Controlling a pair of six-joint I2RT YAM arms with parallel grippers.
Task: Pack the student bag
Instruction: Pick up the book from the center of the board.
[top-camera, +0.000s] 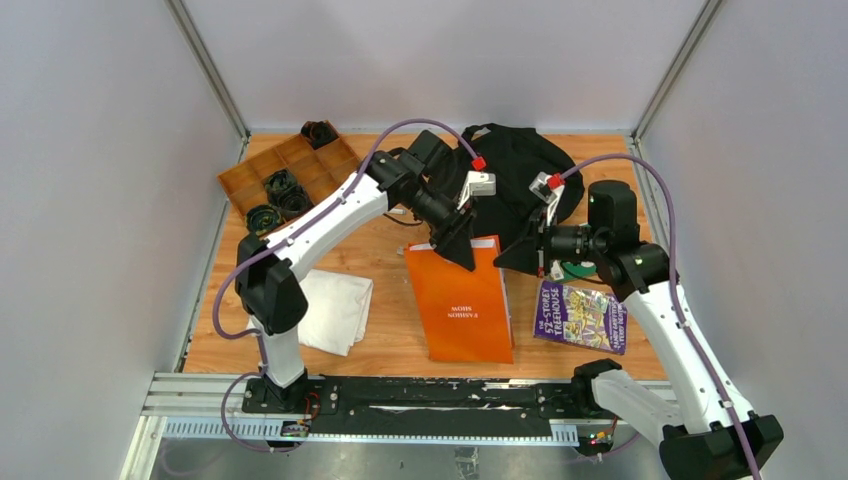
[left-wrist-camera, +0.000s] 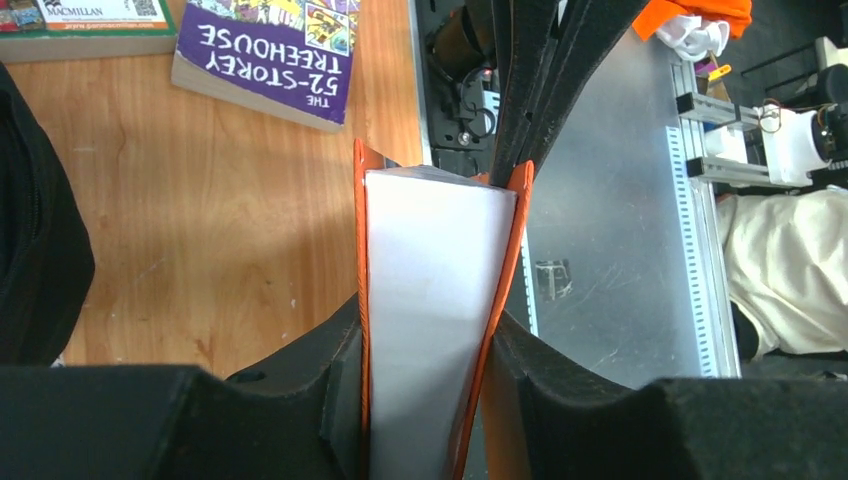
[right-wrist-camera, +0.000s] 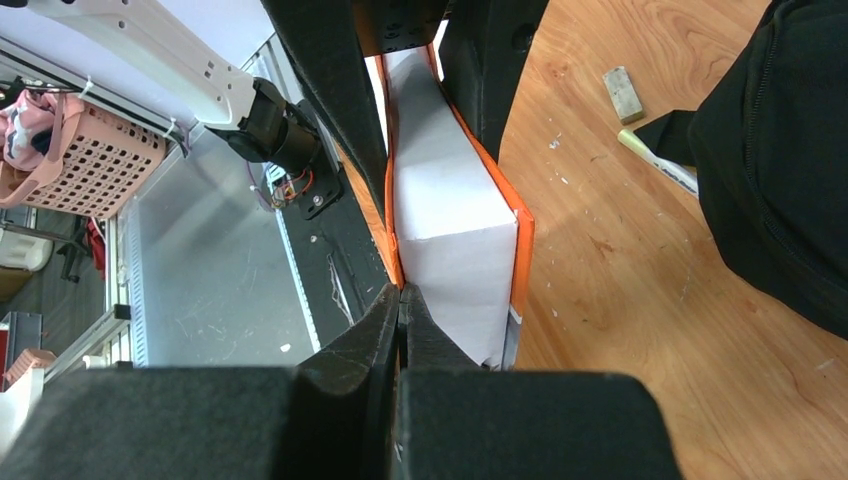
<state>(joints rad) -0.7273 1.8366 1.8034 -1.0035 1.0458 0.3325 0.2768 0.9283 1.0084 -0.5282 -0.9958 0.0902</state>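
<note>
The student bag, a soft black backpack, lies at the back of the table. It also shows in the left wrist view as the bag's edge and in the right wrist view as the bag's side. An orange book is held up in front of it, its far edge at both grippers. My left gripper straddles the orange book's white pages, and its fingers press both covers. My right gripper is shut at the book's far right corner, pinching the orange book's cover.
A purple paperback lies at the right, with a green book partly under the right arm. A folded white cloth is near the left arm's base. A wooden compartment tray stands back left. An eraser and a pen lie beside the bag.
</note>
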